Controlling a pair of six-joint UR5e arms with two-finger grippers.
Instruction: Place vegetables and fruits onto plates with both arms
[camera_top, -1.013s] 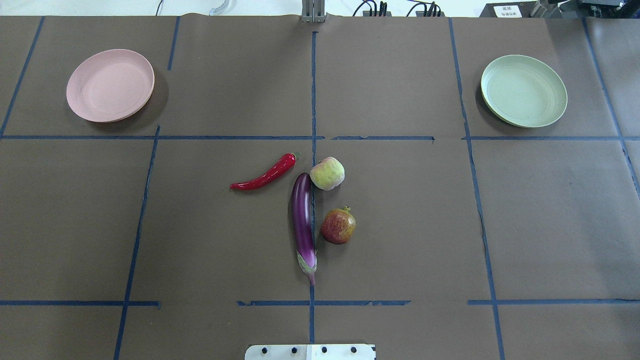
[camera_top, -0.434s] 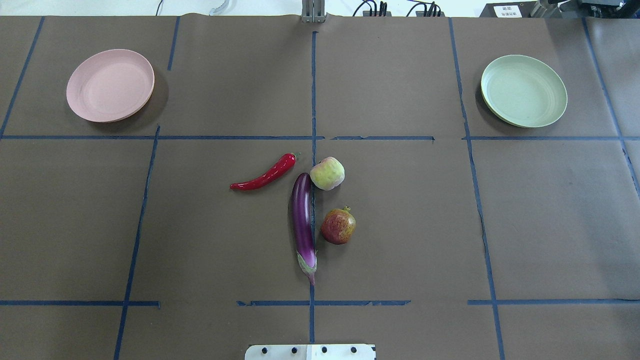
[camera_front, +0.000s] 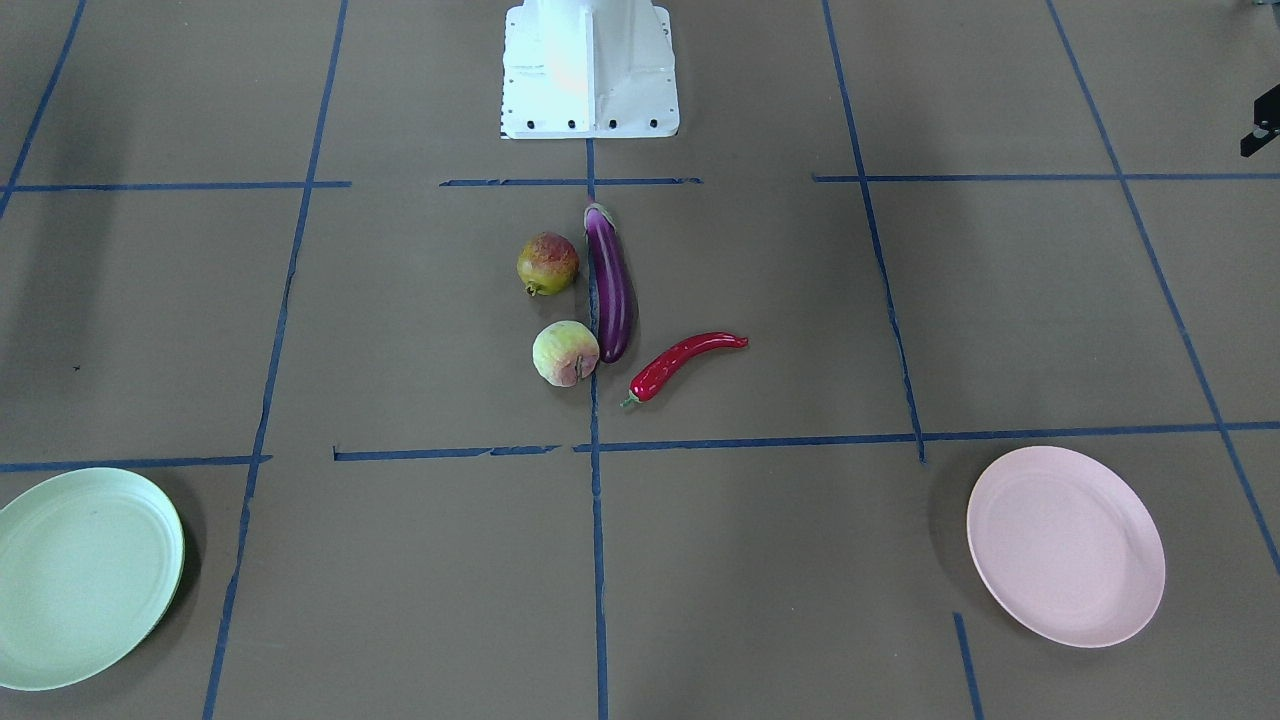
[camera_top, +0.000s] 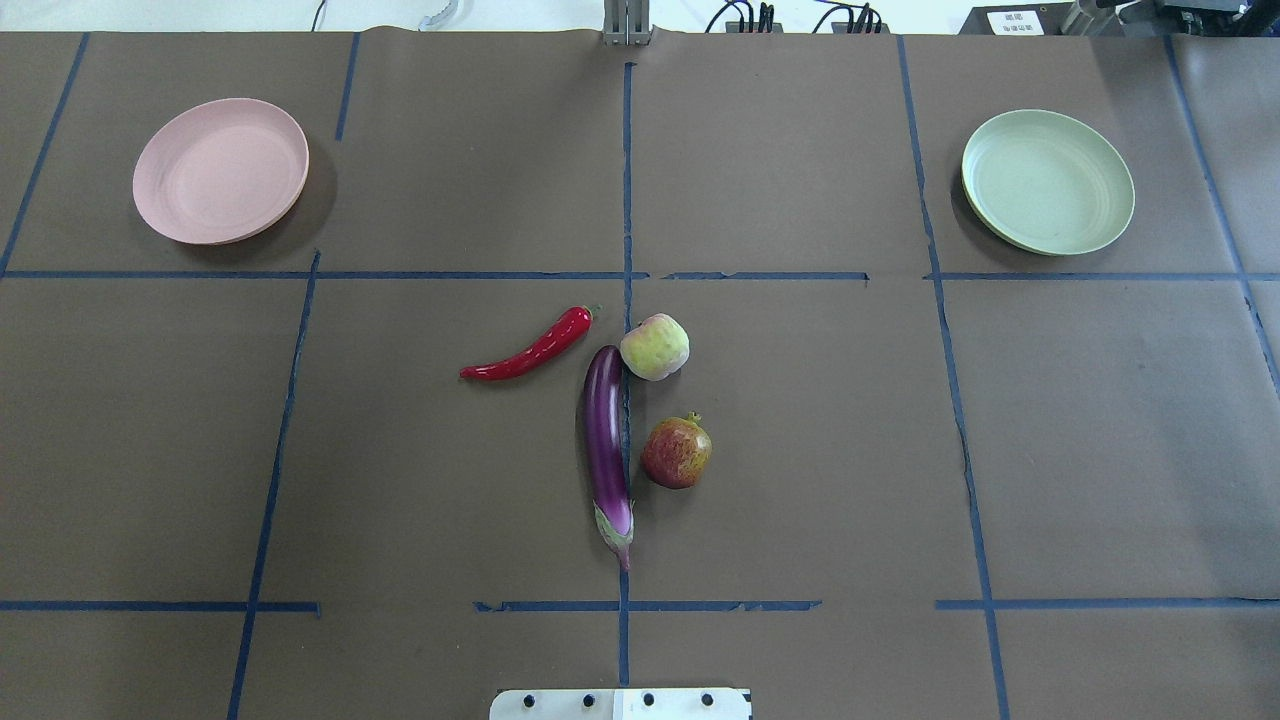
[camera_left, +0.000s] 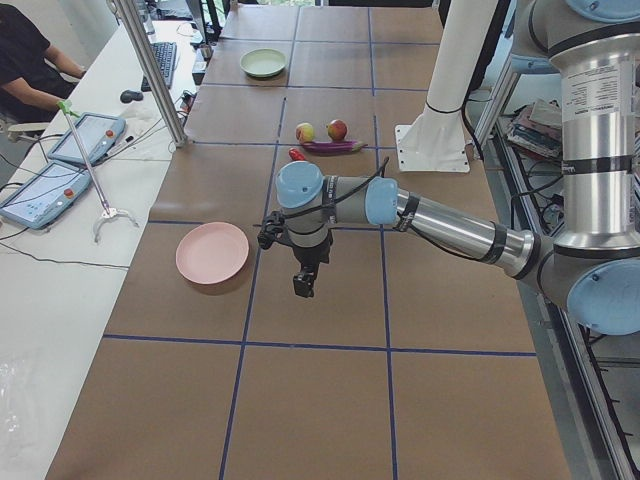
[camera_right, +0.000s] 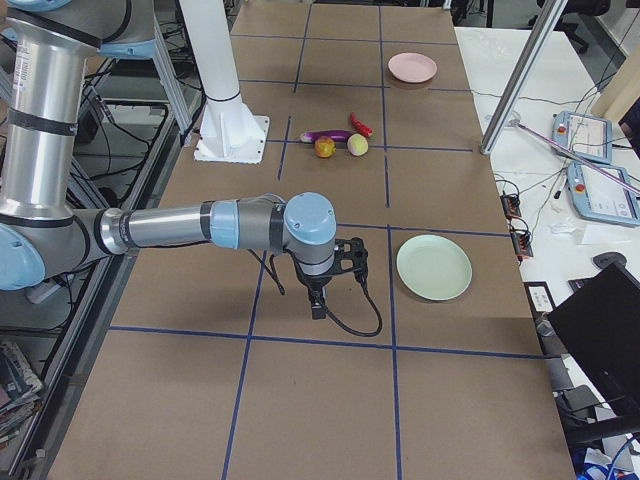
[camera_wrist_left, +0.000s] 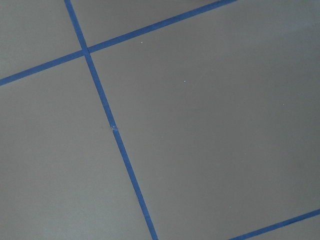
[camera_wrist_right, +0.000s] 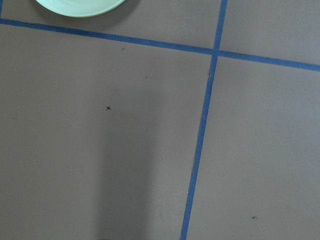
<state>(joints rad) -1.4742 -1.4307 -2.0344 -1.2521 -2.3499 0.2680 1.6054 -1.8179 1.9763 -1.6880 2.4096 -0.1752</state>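
The purple eggplant (camera_top: 607, 440) lies mid-table, with the red chili (camera_top: 528, 350) to its left. The peach (camera_top: 655, 346) and the mottled fruit (camera_top: 677, 452) sit on its right. The pink plate (camera_top: 221, 170) is far left and the green plate (camera_top: 1047, 181) far right, both empty. My left gripper (camera_left: 305, 280) hangs over bare table next to the pink plate (camera_left: 212, 252). My right gripper (camera_right: 318, 300) hangs next to the green plate (camera_right: 433, 266). Both hold nothing that I can see. I cannot tell whether they are open or shut.
The white base block (camera_front: 590, 70) stands at the robot's edge. Blue tape lines (camera_top: 627, 180) grid the brown table cover. A side table with tablets (camera_left: 85, 135), a metal post (camera_left: 150, 70) and a seated operator (camera_left: 25, 55) runs along the far edge.
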